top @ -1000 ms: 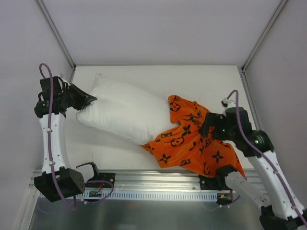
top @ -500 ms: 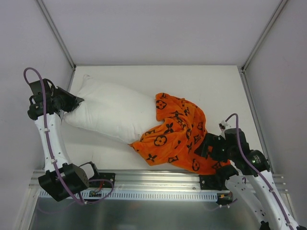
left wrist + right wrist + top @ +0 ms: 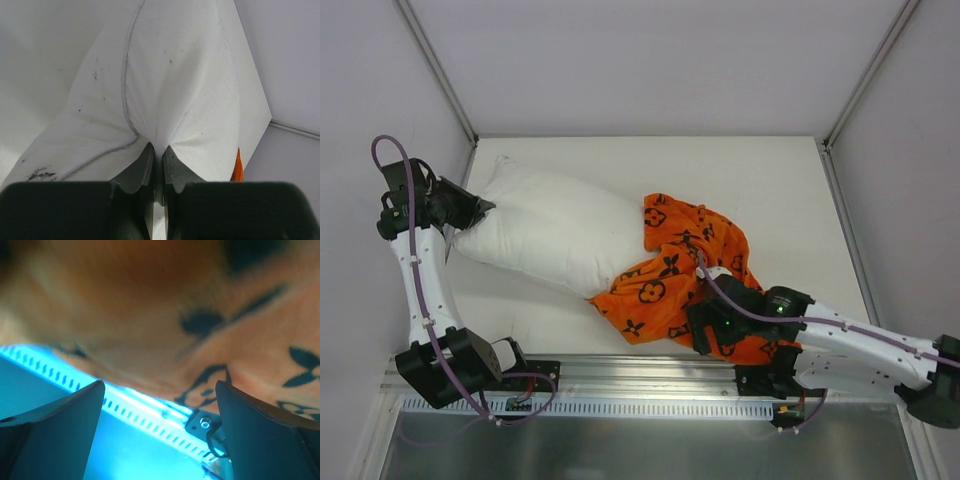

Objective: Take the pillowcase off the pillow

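The white pillow [image 3: 545, 232] lies at the left middle of the table. My left gripper [image 3: 472, 210] is shut on its left corner; in the left wrist view the pillow fabric [image 3: 175, 85] puckers into the closed jaws of that gripper [image 3: 157, 150]. The orange pillowcase [image 3: 685, 270] with black motifs lies bunched over the pillow's right end and spreads toward the front edge. A sliver of it shows in the left wrist view [image 3: 236, 167]. My right gripper [image 3: 705, 330] is open at the pillowcase's near edge. In the right wrist view the blurred orange fabric [image 3: 165, 315] fills the top, above that gripper's [image 3: 160, 392] spread, empty fingers.
A perforated metal rail [image 3: 640, 405] runs along the table's front edge and shows in the right wrist view [image 3: 145, 415]. Grey walls with metal posts [image 3: 435, 70] enclose the table on three sides. The left arm stands close to the left wall.
The left gripper has dragged the pillow leftward, and the pillowcase slid with it. The right arm has dropped and swung left along the front edge to the pillowcase's near edge.
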You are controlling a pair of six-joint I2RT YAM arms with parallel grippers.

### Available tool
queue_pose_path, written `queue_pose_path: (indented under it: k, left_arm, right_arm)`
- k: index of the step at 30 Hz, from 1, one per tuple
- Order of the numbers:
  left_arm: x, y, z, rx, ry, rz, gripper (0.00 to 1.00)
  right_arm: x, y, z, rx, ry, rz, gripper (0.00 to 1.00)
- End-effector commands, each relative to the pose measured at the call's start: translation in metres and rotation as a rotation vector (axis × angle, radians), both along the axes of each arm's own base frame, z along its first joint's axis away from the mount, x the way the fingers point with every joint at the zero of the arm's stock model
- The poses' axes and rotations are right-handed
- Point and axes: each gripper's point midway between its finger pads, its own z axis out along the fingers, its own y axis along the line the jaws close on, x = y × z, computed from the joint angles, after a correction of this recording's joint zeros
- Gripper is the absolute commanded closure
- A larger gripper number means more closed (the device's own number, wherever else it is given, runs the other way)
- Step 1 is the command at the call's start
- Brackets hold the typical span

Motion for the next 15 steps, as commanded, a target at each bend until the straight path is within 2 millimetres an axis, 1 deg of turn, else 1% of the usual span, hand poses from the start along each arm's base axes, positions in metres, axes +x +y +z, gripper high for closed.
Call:
queue_pose_path:
  k: [1, 2, 3, 4, 5, 6, 7, 8, 9, 10, 11, 12, 13, 14, 15]
  left_arm:
    - [0.020, 0.007, 0.045, 0.049, -0.148, -0.005, 1.00]
    - [0.020, 0.008, 0.046, 0.050, -0.151, 0.001, 1.00]
    - [0.021, 0.009, 0.047, 0.051, -0.151, 0.004, 1.00]
    - [0.022, 0.010, 0.049, 0.051, -0.154, 0.009, 1.00]
    - [0.022, 0.011, 0.050, 0.053, -0.155, 0.018, 1.00]
    - [0.023, 0.012, 0.051, 0.054, -0.155, 0.023, 1.00]
    - [0.023, 0.013, 0.052, 0.052, -0.155, 0.029, 1.00]
    - [0.024, 0.013, 0.053, 0.049, -0.159, 0.028, 1.00]
    - [0.027, 0.013, 0.052, 0.042, -0.156, 0.026, 1.00]
    - [0.028, 0.013, 0.052, 0.037, -0.152, 0.027, 1.00]
    - [0.029, 0.014, 0.051, 0.036, -0.150, 0.029, 1.00]
    - [0.030, 0.015, 0.052, 0.038, -0.151, 0.029, 1.00]
    - [0.030, 0.017, 0.053, 0.041, -0.152, 0.038, 1.00]
    - [0.030, 0.019, 0.055, 0.049, -0.157, 0.043, 1.00]
    - [0.029, 0.021, 0.056, 0.049, -0.158, 0.050, 1.00]
  right_arm:
    - [0.030, 0.009, 0.003, -0.090, -0.131, -0.054, 0.02]
    - [0.033, 0.007, 0.001, -0.110, -0.141, -0.074, 0.04]
    - [0.034, 0.004, -0.002, -0.126, -0.142, -0.082, 0.22]
    - [0.035, 0.000, -0.003, -0.137, -0.148, -0.099, 0.35]
    - [0.041, -0.006, -0.001, -0.151, -0.178, -0.151, 0.50]
    - [0.043, -0.013, 0.000, -0.162, -0.194, -0.180, 0.74]
    - [0.044, -0.024, 0.003, -0.171, -0.206, -0.209, 0.84]
    - [0.053, -0.038, 0.006, -0.187, -0.232, -0.279, 0.93]
    - [0.053, -0.051, 0.008, -0.208, -0.230, -0.322, 0.99]
    - [0.057, -0.060, 0.018, -0.174, -0.255, -0.371, 0.99]
    - [0.065, -0.074, 0.026, -0.171, -0.281, -0.457, 0.99]
    - [0.065, -0.088, 0.032, -0.180, -0.294, -0.492, 0.99]
    - [0.074, -0.103, 0.054, -0.133, -0.354, -0.591, 0.99]
    - [0.075, -0.115, 0.064, -0.127, -0.384, -0.626, 0.99]
    - [0.076, -0.122, 0.077, -0.100, -0.415, -0.667, 0.99]
